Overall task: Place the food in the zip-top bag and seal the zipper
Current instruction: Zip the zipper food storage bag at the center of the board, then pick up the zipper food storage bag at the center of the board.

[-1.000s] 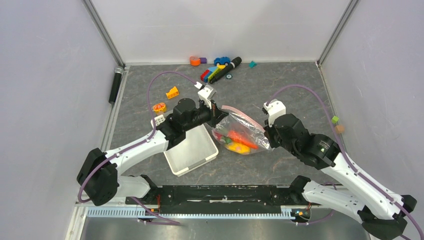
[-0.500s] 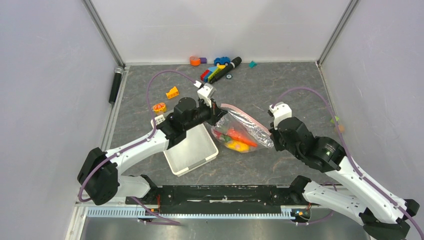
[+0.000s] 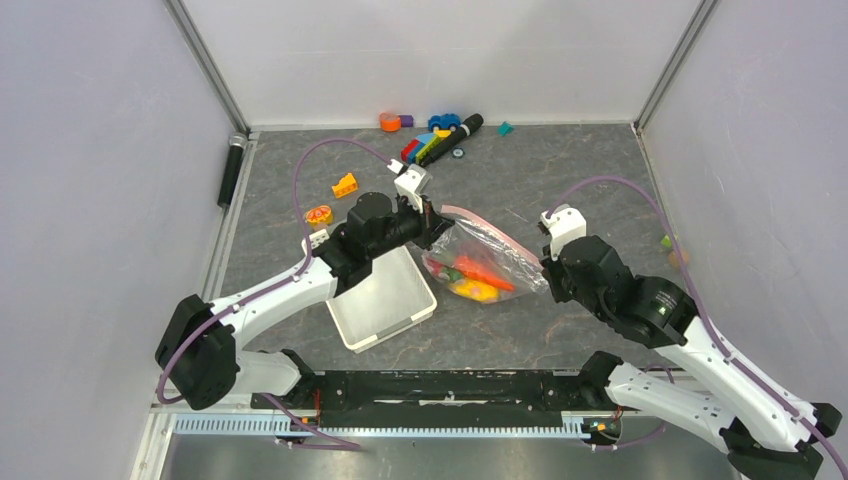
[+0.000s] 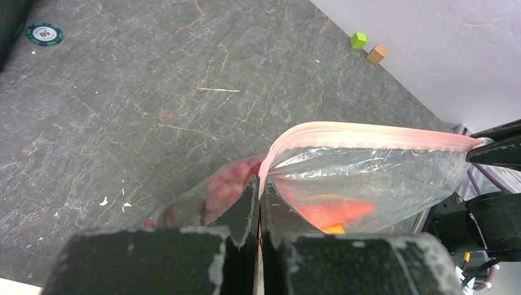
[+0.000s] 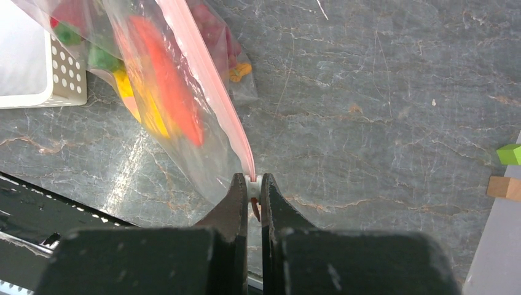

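Note:
The zip-top bag [image 3: 495, 262] hangs stretched between my two grippers, just above the table. The food shows through it: red and orange pieces [image 3: 478, 270], a yellow one [image 3: 475, 291], and purple-red grapes [image 4: 224, 184] in the left wrist view. My left gripper [image 3: 432, 225] is shut on the left end of the pink zipper [image 3: 490, 232]; the left wrist view shows the jaws [image 4: 259, 184] pinching that corner. My right gripper [image 3: 548, 268] is shut on the zipper's white slider [image 5: 253, 179] at the strip's right end [image 5: 212, 86]. The strip runs taut and looks pressed together.
A white slotted basket [image 3: 385, 300] sits under the left arm, its corner [image 5: 37, 67] beside the bag. Coloured blocks and a toy car [image 3: 435, 140] lie at the back. A yellow block [image 3: 345, 185] and a black cylinder [image 3: 232, 168] are at left. Green [image 4: 358, 40] and tan [image 4: 376, 54] cubes lie by the right wall.
My right gripper has slid rightward along the pink strip, away from the left gripper, and the bag has pulled taut. The left gripper has stayed nearly still.

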